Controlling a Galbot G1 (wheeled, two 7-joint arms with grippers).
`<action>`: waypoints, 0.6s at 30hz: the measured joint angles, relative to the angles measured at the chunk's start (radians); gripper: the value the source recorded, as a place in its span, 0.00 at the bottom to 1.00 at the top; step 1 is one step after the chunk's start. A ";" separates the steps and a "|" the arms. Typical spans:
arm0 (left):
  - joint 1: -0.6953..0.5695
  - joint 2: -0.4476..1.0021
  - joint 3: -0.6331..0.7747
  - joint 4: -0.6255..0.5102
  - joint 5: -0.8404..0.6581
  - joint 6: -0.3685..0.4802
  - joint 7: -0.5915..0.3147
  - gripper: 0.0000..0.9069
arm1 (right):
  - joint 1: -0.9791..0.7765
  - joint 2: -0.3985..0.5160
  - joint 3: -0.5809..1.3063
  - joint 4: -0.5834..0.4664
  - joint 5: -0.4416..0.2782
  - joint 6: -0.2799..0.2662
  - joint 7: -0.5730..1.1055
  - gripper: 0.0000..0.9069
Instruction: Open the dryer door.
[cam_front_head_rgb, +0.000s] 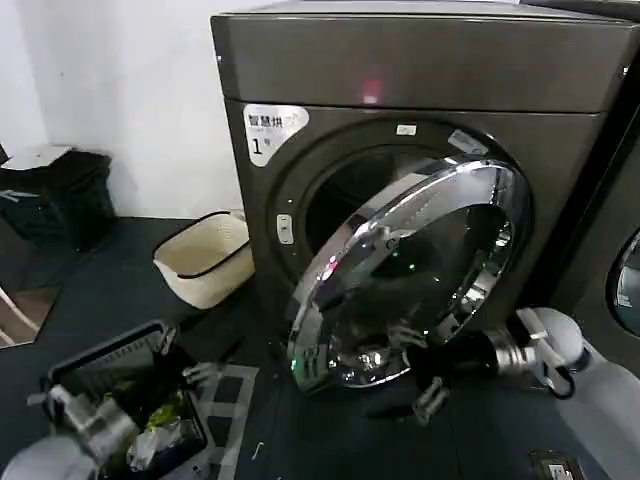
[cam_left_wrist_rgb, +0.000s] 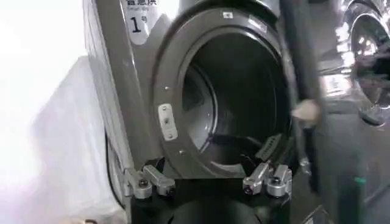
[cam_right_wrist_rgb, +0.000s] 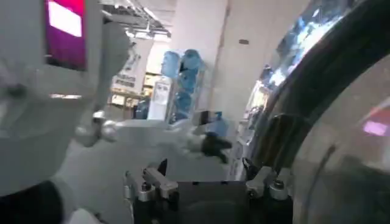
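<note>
The dryer (cam_front_head_rgb: 420, 70) is a dark grey-brown front-loader with a white "1" sticker. The dryer door (cam_front_head_rgb: 420, 270), a chrome ring round dark glass, stands swung partway out from the round opening (cam_left_wrist_rgb: 237, 103). My right gripper (cam_front_head_rgb: 415, 368) is open at the door's lower edge, close against the shiny face. In the right wrist view that gripper (cam_right_wrist_rgb: 207, 182) has nothing between its fingers, and the door's curved rim (cam_right_wrist_rgb: 341, 122) is right in front of it. My left gripper (cam_front_head_rgb: 195, 375) waits low at the left. It is open (cam_left_wrist_rgb: 207, 182) and faces the drum, with the door (cam_left_wrist_rgb: 301, 79) seen edge-on.
A cream basket (cam_front_head_rgb: 205, 258) sits on the dark floor left of the dryer. A black crate (cam_front_head_rgb: 120, 375) holding items lies beside my left arm, and a black bin (cam_front_head_rgb: 60, 195) stands by the white wall. A second dark machine (cam_front_head_rgb: 620, 250) adjoins on the right.
</note>
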 joint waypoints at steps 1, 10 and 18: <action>-0.026 0.008 0.011 0.019 -0.002 0.000 0.000 1.00 | -0.019 -0.006 0.017 0.012 0.000 0.000 -0.005 1.00; -0.239 0.046 0.145 0.173 -0.026 -0.025 0.039 1.00 | -0.275 -0.059 0.260 0.120 -0.013 0.004 -0.059 1.00; -0.402 0.031 0.308 0.265 -0.039 -0.068 0.088 1.00 | -0.525 -0.044 0.517 0.172 -0.016 0.043 -0.058 1.00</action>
